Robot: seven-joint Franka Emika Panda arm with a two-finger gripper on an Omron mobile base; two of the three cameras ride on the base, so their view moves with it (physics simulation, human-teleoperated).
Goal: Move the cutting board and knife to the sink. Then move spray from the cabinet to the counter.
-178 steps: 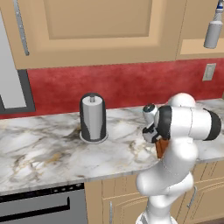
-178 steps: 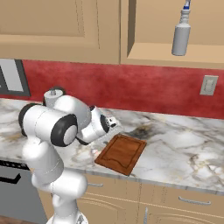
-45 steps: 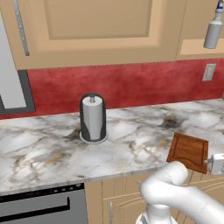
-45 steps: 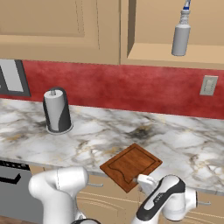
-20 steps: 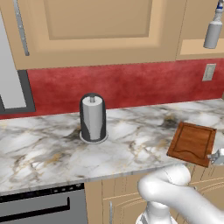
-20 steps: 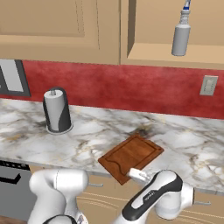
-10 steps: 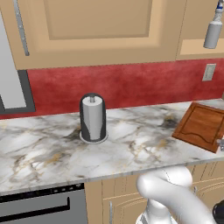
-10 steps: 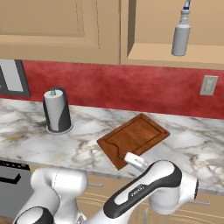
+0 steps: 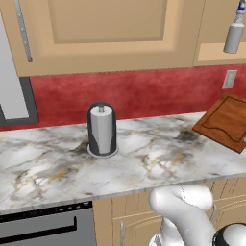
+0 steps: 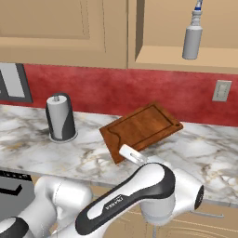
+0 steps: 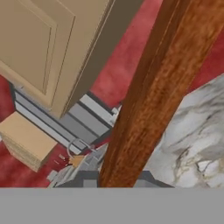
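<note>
The reddish-brown cutting board point(image 10: 139, 129) hangs tilted above the counter point(image 10: 204, 153), clear of the marble. My gripper point(image 10: 131, 154) is shut on its near edge. In the hand view the cutting board point(image 11: 148, 100) runs edge-on from between my fingertips point(image 11: 89, 181) up to the top right. At the right edge of the left base view the cutting board point(image 9: 227, 122) floats over the counter point(image 9: 144, 163). The grey spray point(image 10: 192, 39) with a blue nozzle stands on the cabinet point(image 10: 60, 28) ledge; the spray point(image 9: 234, 33) sits top right. The sink and knife are out of view.
A grey paper towel roll point(image 9: 102, 129) stands on the counter near the red wall; the paper towel roll point(image 10: 60, 118) is left of the board. A wall outlet point(image 10: 222, 90) sits behind the board. A dark appliance front point(image 9: 43, 226) lies below the counter at left.
The cutting board has lifted off the counter and risen, tilting up and moving right, with my gripper still shut on its edge. The arm has swung further under and in front of it.
</note>
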